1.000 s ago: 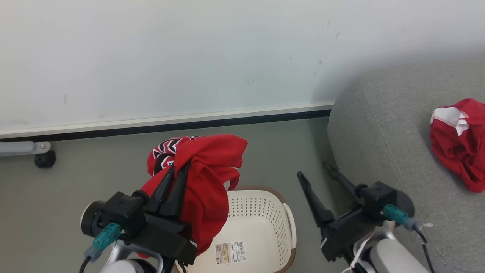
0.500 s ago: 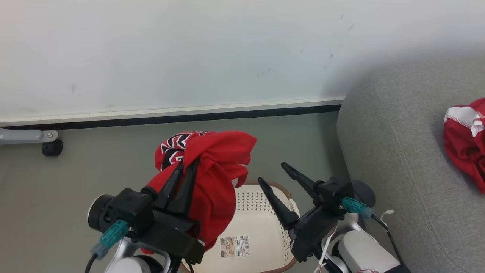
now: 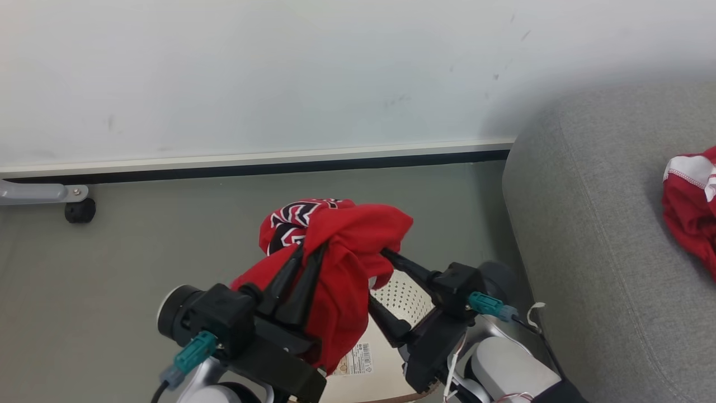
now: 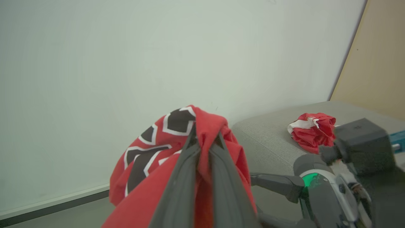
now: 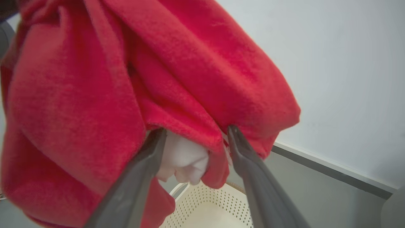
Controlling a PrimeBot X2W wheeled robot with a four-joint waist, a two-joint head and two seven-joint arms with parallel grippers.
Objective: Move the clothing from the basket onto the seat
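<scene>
Pale, scuffed wall [image 3: 279,84] at twelve o'clock, a dark skirting strip [image 3: 279,168] along its foot, grey-green floor [image 3: 140,246] below, and a small black caster [image 3: 80,211] out at nine o'clock.

Down at six o'clock sits the basket [image 3: 404,296], cream and perforated. What shows of its inside is dotted wall and a pale bottom with a barcode label [image 3: 358,358] stuck to it. The rest is hidden behind cloth and arms.

Now look above it! The left gripper [image 3: 312,247] has its fingers [image 4: 186,177] pinched tight on a red garment [image 3: 347,240], held up clear of the basket. The cloth drapes over both fingers, and a black-and-white zigzag print shows at eleven o'clock of the bundle.

The right gripper [image 5: 196,130] comes in from four o'clock. Its fingers [image 5: 139,177] are spread wide, not clamped on anything, with their tips at the right edge of the hanging bundle. A white fold of the garment sits between them. Whether the tips actually press the cloth, I can't tell.

Over at three o'clock is the big grey seat [image 3: 587,224]. A second red garment [image 3: 691,224] with white trim lies crumpled on top of it, well apart from the basket.
</scene>
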